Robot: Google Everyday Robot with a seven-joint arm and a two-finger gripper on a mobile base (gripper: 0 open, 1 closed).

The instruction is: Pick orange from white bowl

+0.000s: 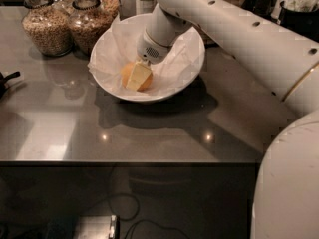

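The orange [127, 72] lies in the white bowl [192, 39], on the crinkled white paper in the bowl's lower left part. My gripper [137, 79] reaches down into the bowl from the upper right and sits right on the orange. A pale part of the gripper covers the fruit's middle, so only its left and lower right edges show. The orange rests low in the bowl, still touching the paper.
Two glass jars of grain [44, 26] [88, 23] stand just left of the bowl at the back. A dark container [298, 14] is at the back right. A black object [5, 81] pokes in at the left edge. The counter's front edge runs below the bowl.
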